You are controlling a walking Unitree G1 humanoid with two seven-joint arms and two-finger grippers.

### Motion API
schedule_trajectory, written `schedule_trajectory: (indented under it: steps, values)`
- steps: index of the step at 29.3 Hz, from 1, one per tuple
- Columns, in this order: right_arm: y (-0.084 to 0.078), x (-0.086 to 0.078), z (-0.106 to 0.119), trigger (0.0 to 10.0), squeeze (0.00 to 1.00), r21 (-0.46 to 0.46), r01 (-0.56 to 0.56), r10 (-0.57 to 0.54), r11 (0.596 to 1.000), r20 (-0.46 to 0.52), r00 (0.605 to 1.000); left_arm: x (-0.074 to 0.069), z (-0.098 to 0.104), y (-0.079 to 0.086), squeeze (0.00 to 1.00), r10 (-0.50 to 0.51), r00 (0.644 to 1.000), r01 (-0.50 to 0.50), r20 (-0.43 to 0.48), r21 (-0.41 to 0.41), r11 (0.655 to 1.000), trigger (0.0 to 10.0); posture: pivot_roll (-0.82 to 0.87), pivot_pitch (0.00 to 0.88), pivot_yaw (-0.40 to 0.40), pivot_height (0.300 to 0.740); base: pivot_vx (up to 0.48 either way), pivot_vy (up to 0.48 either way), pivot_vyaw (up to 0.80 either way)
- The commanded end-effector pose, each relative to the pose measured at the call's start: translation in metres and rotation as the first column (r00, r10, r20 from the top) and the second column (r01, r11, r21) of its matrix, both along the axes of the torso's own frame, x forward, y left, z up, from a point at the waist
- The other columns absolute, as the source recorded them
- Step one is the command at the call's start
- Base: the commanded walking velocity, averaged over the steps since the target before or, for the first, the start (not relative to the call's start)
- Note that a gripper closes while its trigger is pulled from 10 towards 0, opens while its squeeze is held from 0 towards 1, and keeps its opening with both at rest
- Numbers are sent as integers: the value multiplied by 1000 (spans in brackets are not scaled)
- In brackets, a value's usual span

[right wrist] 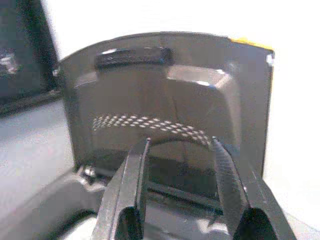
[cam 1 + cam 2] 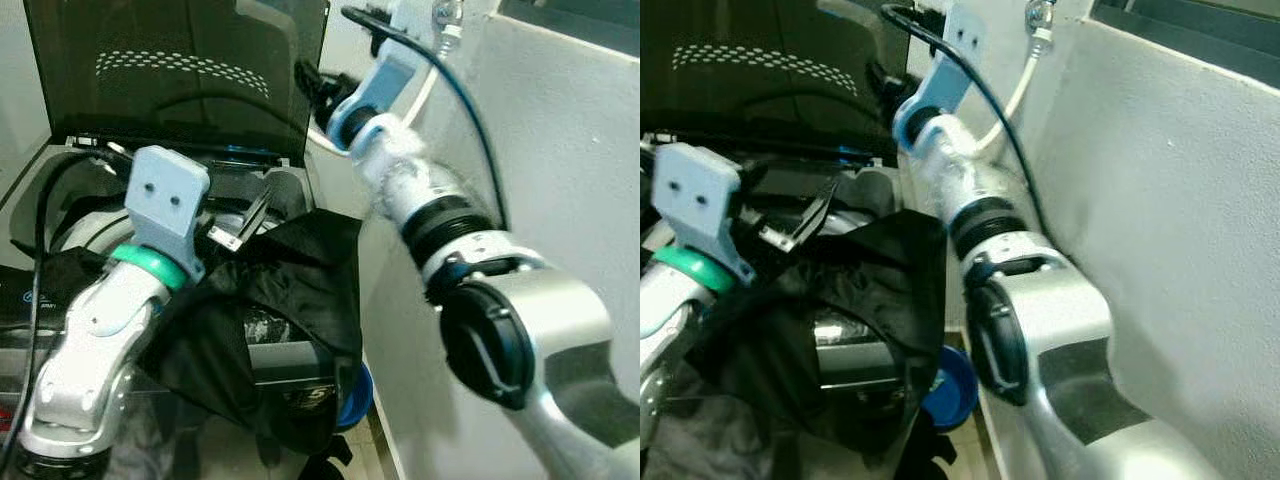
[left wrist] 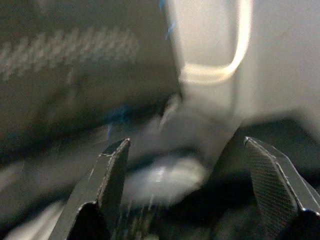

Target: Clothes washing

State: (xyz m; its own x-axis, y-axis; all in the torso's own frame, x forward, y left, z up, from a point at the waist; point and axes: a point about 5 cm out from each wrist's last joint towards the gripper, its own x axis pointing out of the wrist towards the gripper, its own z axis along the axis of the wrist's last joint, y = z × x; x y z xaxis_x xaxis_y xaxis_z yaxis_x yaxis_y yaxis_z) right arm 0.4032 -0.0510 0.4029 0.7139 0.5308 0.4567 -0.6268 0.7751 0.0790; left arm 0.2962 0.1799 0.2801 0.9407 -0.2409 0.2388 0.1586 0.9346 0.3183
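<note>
No lettering can be read for certain. The washing machine (image 2: 290,370) bears pale marks on its front panel below the black garment (image 2: 290,290), too blurred to make out.

Colours as I see them from the operator's station. Washing machine lid (image 2: 180,70): dark smoked tint with a band of pale dotted pattern. Garment (image 2: 290,300) draped over the machine's right edge: black. Left arm's wrist collar (image 2: 150,265): green, below a pale blue-grey bracket (image 2: 165,205). Both arms: silver with black joints. Basin (image 2: 945,385) on the floor: blue. Hose (image 2: 1025,85) on the right wall (image 2: 1180,200): white; wall pale grey. End effector fingers (image 1: 132,195): black.
</note>
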Motion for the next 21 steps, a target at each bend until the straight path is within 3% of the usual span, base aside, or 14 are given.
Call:
schedule_trajectory:
  steps: [1,2,5,6,7,12,13,14,15,17,18,19,21]
  values:
    - [-7,4,-21,10000,0,-72,-24,21,997,-31,999,-1,0,1,0,-4,1000,4,-15,-4,1000,10000,73,21,-95,740,0,0,0]
    - [-20,7,-30,10000,0,-64,13,-16,998,-40,999,-2,5,-2,0,-34,999,35,15,-21,999,10000,66,21,-83,740,0,0,0]
    - [-30,9,-36,10000,0,-61,40,-43,997,-45,998,-3,8,-3,0,-55,998,56,36,-31,998,10000,65,19,-81,740,0,0,0]
    - [-40,10,-44,10000,0,-59,61,-64,996,-57,996,-4,11,-7,0,-87,995,89,51,-34,995,10000,66,20,-78,740,0,0,0]
    - [-49,11,-57,10000,0,-91,69,-76,993,-67,995,-5,14,-9,0,-106,992,107,64,-8,994,10000,66,19,-76,740,0,0,0]
    - [-59,5,-83,10000,0,-179,15,-30,984,-81,996,-5,12,-5,0,-62,997,58,42,93,994,10000,68,20,-73,740,0,0,0]
    - [-65,2,-92,10000,0,-198,-15,-3,980,-89,996,-8,6,-4,0,-82,996,84,-22,128,988,10000,69,20,-74,740,0,0,0]
    - [-71,-1,-99,10000,0,-204,-33,12,978,-105,994,-13,0,-12,0,-181,980,188,-83,77,979,10000,74,22,-78,740,0,0,0]
    - [-71,-1,-99,10000,0,-204,-33,12,978,-105,994,-13,0,-12,0,-181,980,188,-83,77,979,10000,74,22,-78,740,0,0,0]
    - [-79,-4,-106,10000,0,-215,-51,25,975,-120,992,-26,-3,-29,0,-362,921,367,-147,9,930,10000,70,25,-77,740,0,0,0]
    - [-79,-4,-106,10000,0,-215,-51,25,975,-120,992,-26,-3,-29,0,-362,921,367,-147,9,930,10000,70,25,-77,740,0,0,0]
    - [-81,-8,-108,10000,0,-235,-78,50,969,-122,991,-35,-3,-41,0,-472,868,479,-156,7,878,10000,66,27,-76,740,0,0,0]
    - [-81,-8,-108,10000,0,-235,-78,50,969,-122,991,-35,-3,-41,0,-472,868,479,-156,7,878,10000,66,27,-76,740,0,0,0]
